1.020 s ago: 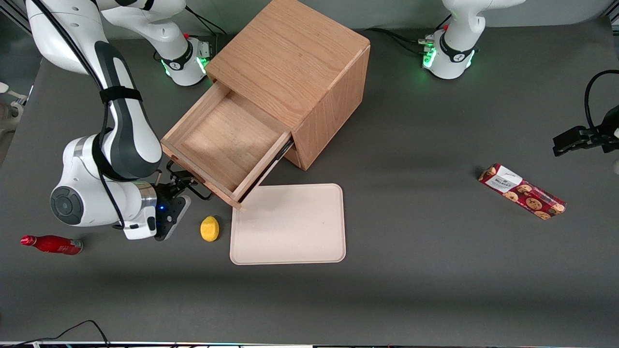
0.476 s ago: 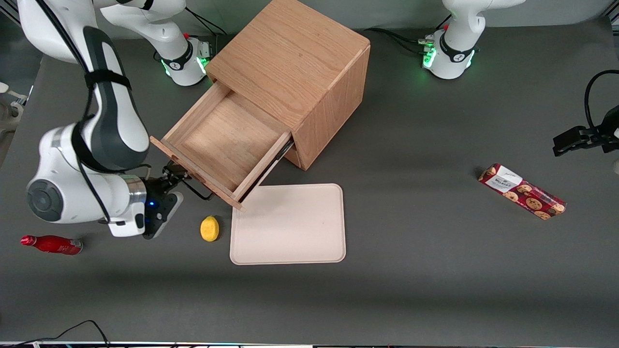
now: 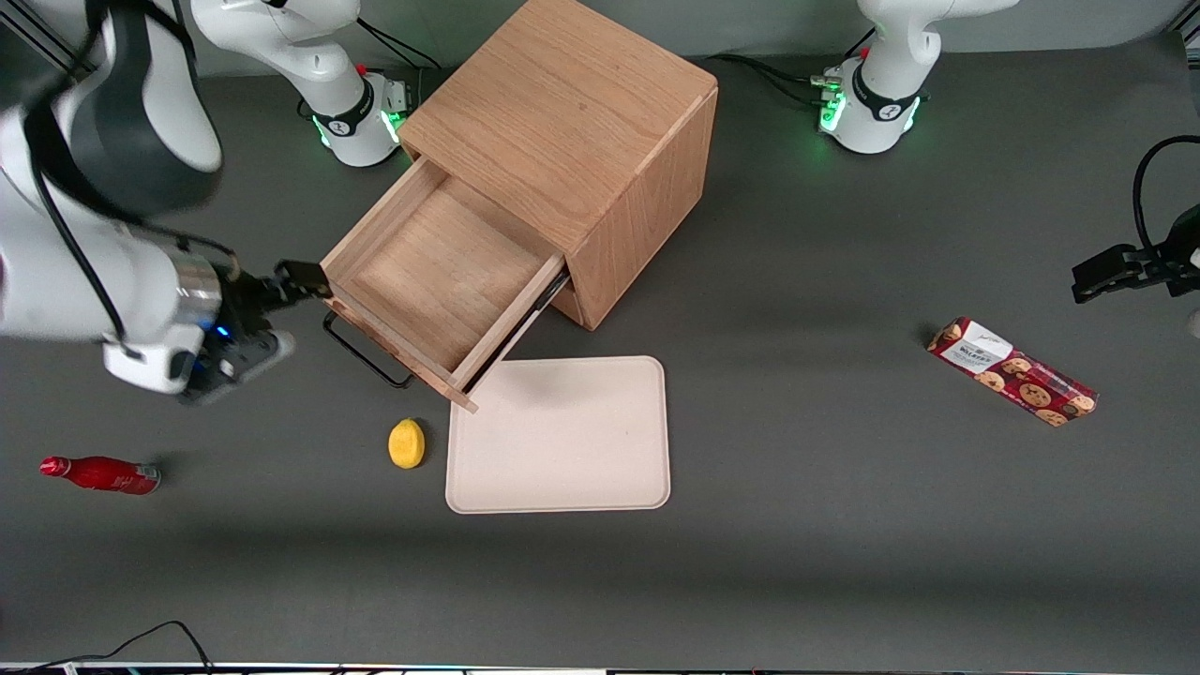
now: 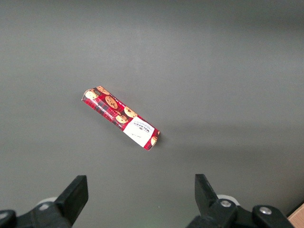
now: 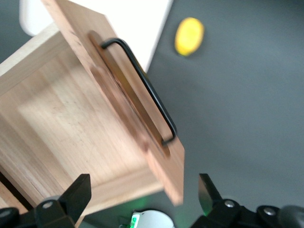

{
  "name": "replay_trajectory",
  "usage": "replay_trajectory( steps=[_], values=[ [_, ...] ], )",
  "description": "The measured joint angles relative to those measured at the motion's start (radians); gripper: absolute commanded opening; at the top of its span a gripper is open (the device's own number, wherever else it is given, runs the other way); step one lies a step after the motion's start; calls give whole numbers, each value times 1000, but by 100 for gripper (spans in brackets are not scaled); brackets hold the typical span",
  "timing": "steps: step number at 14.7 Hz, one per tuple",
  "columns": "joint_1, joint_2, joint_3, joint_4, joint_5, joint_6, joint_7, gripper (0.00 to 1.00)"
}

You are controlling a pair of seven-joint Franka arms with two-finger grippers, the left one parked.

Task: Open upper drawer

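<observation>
From the front, the upper drawer (image 3: 441,272) stands pulled well out of the cabinet (image 3: 572,141), its tray bare inside, its black handle (image 3: 361,352) free. The gripper (image 3: 295,279) hangs just beside the drawer's front corner, toward the working arm's end of the table, above the handle and apart from it, holding nothing. A lemon (image 3: 406,442) lies nearer the camera than the drawer, beside a cream tray (image 3: 562,469). A red bottle (image 3: 98,473) lies toward the working arm's end, a biscuit box (image 3: 1012,371) toward the parked arm's.

The parked wrist camera sees only the biscuit box (image 4: 121,118) on the grey table (image 4: 228,61).

The working wrist camera shows the fingers (image 5: 76,197) spread wide over the drawer (image 5: 71,128), with the handle (image 5: 142,85), lemon (image 5: 189,36) and tray (image 5: 137,23) below.
</observation>
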Motion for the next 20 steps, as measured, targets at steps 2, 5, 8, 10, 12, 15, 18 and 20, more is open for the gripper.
replay_trajectory(
  steps=[2, 5, 8, 10, 12, 15, 18, 20],
  values=[
    [-5, -92, 27, -61, -58, -2, 117, 100],
    [-61, -197, 36, -174, -77, 2, 187, 100],
    [-154, -279, 36, -280, -88, 24, 187, 100],
    [-190, -325, 35, -320, -103, 26, 187, 100],
    [-212, -358, 31, -325, -110, 27, 186, 100],
    [-216, -374, -7, -317, -117, 40, 177, 100],
    [-217, -362, -21, -289, -126, 44, 174, 100],
    [-217, -355, -22, -277, -128, 44, 174, 100]
  ],
)
